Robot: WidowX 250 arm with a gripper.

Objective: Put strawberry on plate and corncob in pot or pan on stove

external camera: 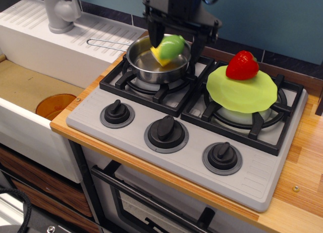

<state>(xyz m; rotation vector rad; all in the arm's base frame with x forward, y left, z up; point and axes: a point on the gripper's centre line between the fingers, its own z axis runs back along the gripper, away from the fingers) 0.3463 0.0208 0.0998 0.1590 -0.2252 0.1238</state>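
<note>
Stove [91, 117] edge bare; corncob [169, 47] in pot [151, 66], spread gripper [177, 37] above

We saw one arm come into view from the top edge, its dark cylindrical wrist pointing almost straight down. Below the wrist sat a broad black crossbar, tilted so that its left end stood a little higher in the picture than its right. The end effector [177, 40] hung from that bar with two black fingers pointing down, one finger [154, 37] toward the left of the picture and the other toward the right. The jaws stood wide apart, and we could make out no contact between either finger and anything else. The fingertips on the right side were too dark against the background to trace clearly.
</note>
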